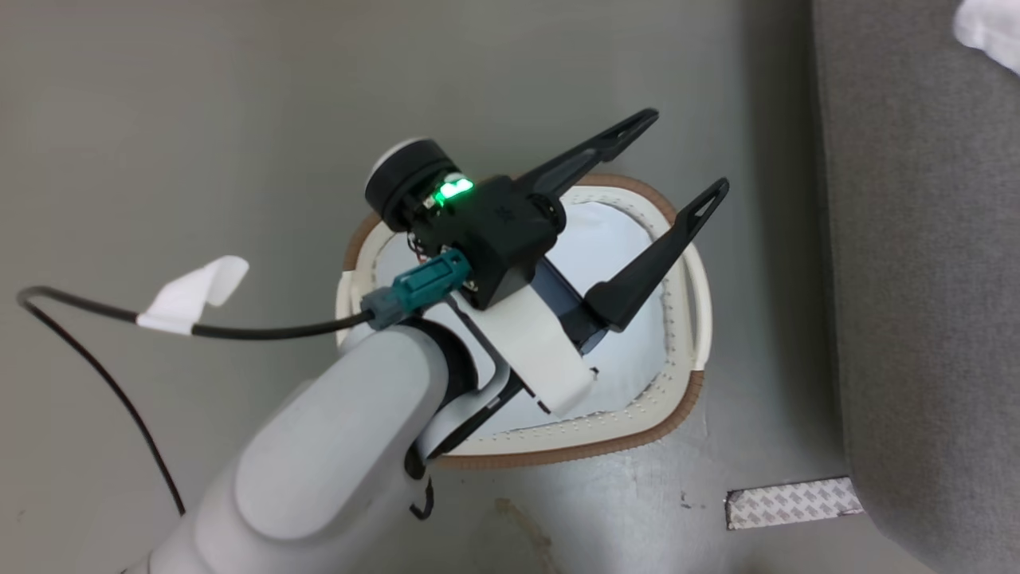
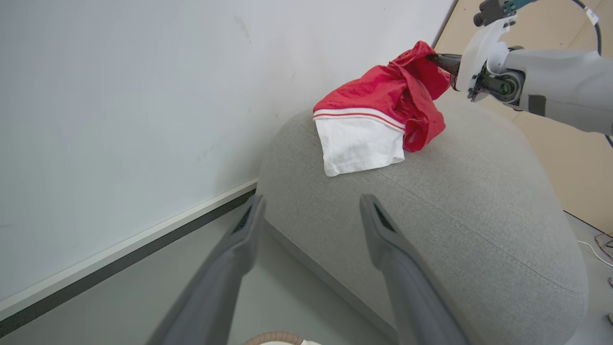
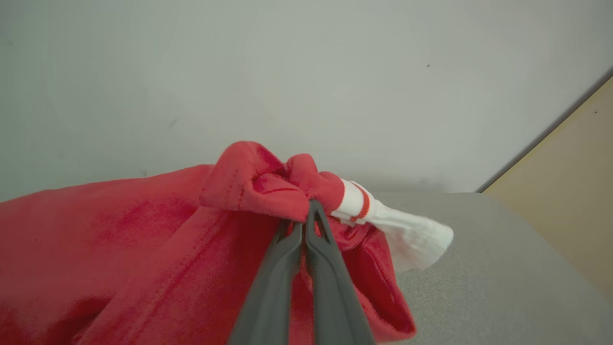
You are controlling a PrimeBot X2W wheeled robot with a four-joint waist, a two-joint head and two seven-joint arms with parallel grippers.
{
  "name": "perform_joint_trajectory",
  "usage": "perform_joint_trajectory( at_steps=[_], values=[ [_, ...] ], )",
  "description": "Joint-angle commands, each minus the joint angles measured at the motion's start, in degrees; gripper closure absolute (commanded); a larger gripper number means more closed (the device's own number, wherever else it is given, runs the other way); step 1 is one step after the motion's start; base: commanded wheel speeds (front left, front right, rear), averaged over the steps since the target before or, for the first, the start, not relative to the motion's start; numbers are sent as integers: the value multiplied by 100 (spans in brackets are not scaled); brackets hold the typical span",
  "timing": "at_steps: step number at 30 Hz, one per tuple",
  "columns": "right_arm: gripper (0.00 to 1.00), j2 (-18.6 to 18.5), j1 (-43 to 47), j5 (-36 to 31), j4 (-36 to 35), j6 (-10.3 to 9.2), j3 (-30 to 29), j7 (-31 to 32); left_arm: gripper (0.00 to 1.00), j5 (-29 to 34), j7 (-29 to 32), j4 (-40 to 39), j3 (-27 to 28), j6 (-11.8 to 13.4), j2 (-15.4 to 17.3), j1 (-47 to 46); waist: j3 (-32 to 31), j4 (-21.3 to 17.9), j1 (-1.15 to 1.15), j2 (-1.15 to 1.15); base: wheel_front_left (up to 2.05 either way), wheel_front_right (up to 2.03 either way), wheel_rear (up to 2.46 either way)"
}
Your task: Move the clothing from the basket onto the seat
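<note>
The red and white clothing (image 2: 383, 96) lies bunched on top of the grey seat (image 2: 455, 201), with its white part lying beside the red. My right gripper (image 2: 433, 58) is shut on a red fold of that clothing (image 3: 143, 239), the fingers pinched together at the fold (image 3: 309, 211). A white scrap of the clothing (image 1: 988, 32) shows on the seat (image 1: 916, 279) at the top right corner. My left gripper (image 1: 688, 151) hangs open and empty above the basket (image 1: 558, 454), which holds just its white liner (image 1: 621, 255). The left gripper's fingers (image 2: 239, 249) point towards the seat.
The basket stands on grey floor just left of the seat's edge. A patch of patterned tape (image 1: 793, 502) lies on the floor by the seat. A black cable with a white tag (image 1: 191, 295) trails off my left arm. A white wall with a dark baseboard (image 2: 119, 258) runs behind the seat.
</note>
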Motion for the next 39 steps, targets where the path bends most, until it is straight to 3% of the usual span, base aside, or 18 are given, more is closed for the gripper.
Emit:
perform_joint_trajectory(
  at_steps=[1,2,3,4,8,13,25,32,39],
  values=[
    [98,120,153,-274,242,-15,-359,-185,0,3,-52,54,-15,33,26,120,-29,114,-2,0,0,0,0],
    [73,217,207,-417,352,-15,-533,-276,0,9,-84,75,-21,54,45,151,-67,125,-2,0,0,0,0],
    [21,316,270,-577,453,-15,-711,-371,0,2,-103,95,-14,68,74,192,-118,130,-2,0,0,0,0],
    [0,417,344,-733,541,-15,-867,-434,0,-9,-134,129,3,80,115,255,-187,125,-2,0,0,0,0],
    [0,795,546,-1255,596,-15,-1125,-687,0,-91,-297,238,77,158,272,533,-579,67,-2,0,0,0,0],
    [0,1265,1044,-1471,165,-15,-896,-956,0,-222,-574,421,236,330,392,987,-1235,5,-2,0,0,0,0],
    [0,2162,3277,-689,-1722,-15,209,-1054,0,-572,-1455,1185,766,1043,475,2299,-2955,283,-2,0,0,0,0],
    [0,2714,4971,-458,-2911,-15,499,-1047,0,-713,-1777,1538,1162,1465,593,3367,-3831,523,-2,0,0,0,0],
    [0,3123,6267,-450,-3457,-15,675,-1047,0,-571,-1845,1542,1646,1828,527,4277,-4324,668,-2,0,0,0,0]
  ],
)
